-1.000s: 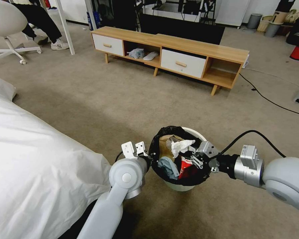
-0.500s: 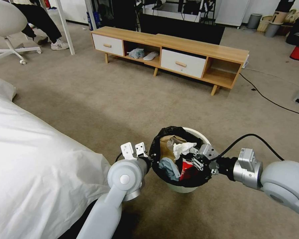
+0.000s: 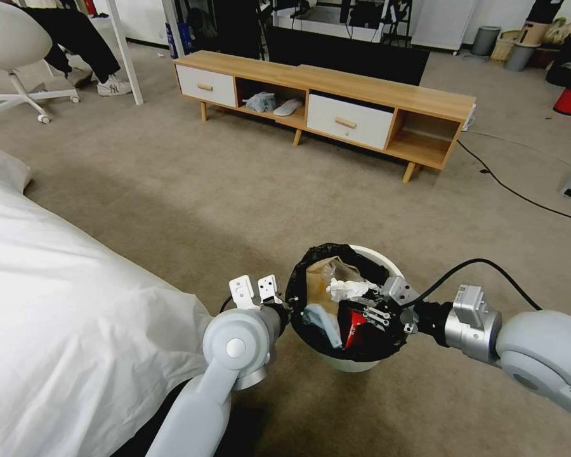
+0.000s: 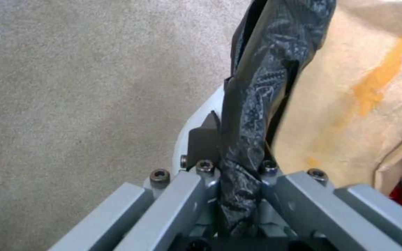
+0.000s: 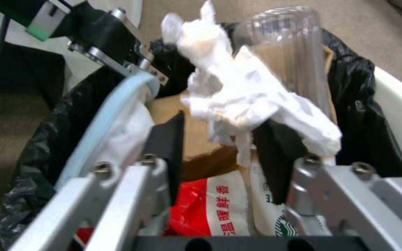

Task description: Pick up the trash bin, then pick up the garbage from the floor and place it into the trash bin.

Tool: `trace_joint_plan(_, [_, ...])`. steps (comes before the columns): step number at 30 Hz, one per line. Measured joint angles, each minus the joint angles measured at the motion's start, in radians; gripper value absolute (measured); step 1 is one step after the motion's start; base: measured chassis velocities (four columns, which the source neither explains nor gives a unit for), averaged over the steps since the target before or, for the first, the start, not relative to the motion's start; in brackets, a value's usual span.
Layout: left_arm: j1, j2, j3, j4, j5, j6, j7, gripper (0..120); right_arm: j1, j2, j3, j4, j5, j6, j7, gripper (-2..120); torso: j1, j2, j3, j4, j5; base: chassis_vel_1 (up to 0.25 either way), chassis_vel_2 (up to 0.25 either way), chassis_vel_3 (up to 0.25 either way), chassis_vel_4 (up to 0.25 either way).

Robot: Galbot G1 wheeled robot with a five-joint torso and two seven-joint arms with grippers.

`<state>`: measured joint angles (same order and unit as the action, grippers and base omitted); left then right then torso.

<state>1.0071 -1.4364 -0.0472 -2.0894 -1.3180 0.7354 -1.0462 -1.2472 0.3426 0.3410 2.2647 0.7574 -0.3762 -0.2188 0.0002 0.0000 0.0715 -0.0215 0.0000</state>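
Pale grey rounded arms, silver wrists, black cable, screw-studded grey metal fingers (image 4: 201,195).

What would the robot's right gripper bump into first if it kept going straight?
Probably the crumpled white tissue just beyond the right gripper, inside the white bin; depth is unclear.

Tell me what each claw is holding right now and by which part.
Left claw grips the trash bin by its bag-covered rim. Right claw, open over the bin, holds nothing.

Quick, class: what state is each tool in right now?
Left tool: closed on the trash bin rim.
Right tool: open over the bin, tissue beyond its fingers.
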Motion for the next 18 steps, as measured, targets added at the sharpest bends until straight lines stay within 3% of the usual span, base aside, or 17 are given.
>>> trace_joint_plan(7, [0.008,0.0,-0.002,-0.009,-0.001,0.0,0.001,1,-0.008,0.004,-0.003,-0.004,-0.004,-0.002,0.006,61,0.0,0.0,0.0,0.0,0.0,0.0,0.0,0.0,0.0])
trace_joint_plan(18, [0.014,-0.003,-0.003,-0.01,0.003,0.0,0.001,1,-0.016,0.003,0.007,0.003,-0.005,-0.003,0.011,63,0.0,0.0,0.0,0.0,0.0,0.0,0.0,0.0,0.0])
